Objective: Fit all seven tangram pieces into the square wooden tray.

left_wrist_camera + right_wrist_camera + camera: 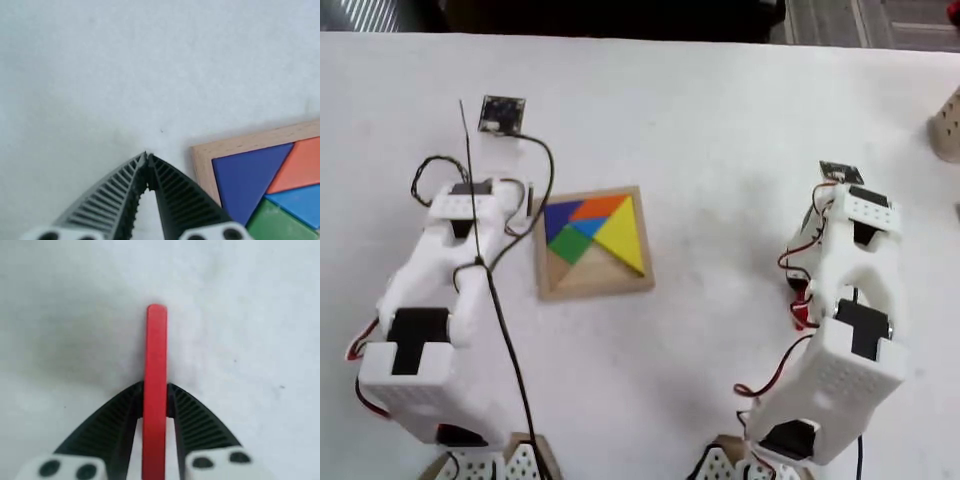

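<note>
The square wooden tray (595, 290) lies between the arms. Blue (556, 220), orange (600, 207), light blue (585, 227), green (567, 245) and yellow (620, 238) pieces lie in it, and bare wood shows along its near side. My left gripper (147, 156) is shut on nothing, just beside a corner of the tray (240, 145) where the blue piece (245, 175) lies. My right gripper (155, 385) is shut on a red piece (156, 340), seen edge-on and standing up over the white table.
A small circuit board (502, 113) with a black cable lies beyond the left arm (450, 270). A beige object (948, 125) stands at the far right edge. The right arm (850, 300) stands well right of the tray, with white table between them.
</note>
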`<action>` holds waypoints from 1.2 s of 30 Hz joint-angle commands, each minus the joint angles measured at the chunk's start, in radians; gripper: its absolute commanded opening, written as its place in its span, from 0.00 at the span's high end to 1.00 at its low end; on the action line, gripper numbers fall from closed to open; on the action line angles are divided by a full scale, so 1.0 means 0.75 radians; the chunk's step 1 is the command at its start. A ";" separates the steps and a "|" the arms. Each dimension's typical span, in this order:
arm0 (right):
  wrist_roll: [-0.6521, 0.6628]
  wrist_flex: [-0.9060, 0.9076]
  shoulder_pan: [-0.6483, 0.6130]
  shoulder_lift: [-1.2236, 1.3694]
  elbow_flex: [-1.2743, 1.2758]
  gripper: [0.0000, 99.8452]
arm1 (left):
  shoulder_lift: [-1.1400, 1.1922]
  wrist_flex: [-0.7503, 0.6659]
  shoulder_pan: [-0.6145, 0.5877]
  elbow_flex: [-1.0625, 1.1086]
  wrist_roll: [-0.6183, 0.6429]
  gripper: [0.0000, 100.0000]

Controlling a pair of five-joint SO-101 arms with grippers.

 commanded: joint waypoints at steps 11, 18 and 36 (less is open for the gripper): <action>0.051 0.359 -0.228 -0.547 0.039 0.98 | -0.048 0.162 -0.015 -0.033 -0.010 0.98; 0.153 0.476 -0.508 -0.809 0.047 0.98 | -0.363 0.043 -0.079 0.288 -0.012 0.98; 0.475 0.175 -1.314 -0.535 0.039 0.98 | -0.590 0.051 -0.427 0.333 0.358 0.85</action>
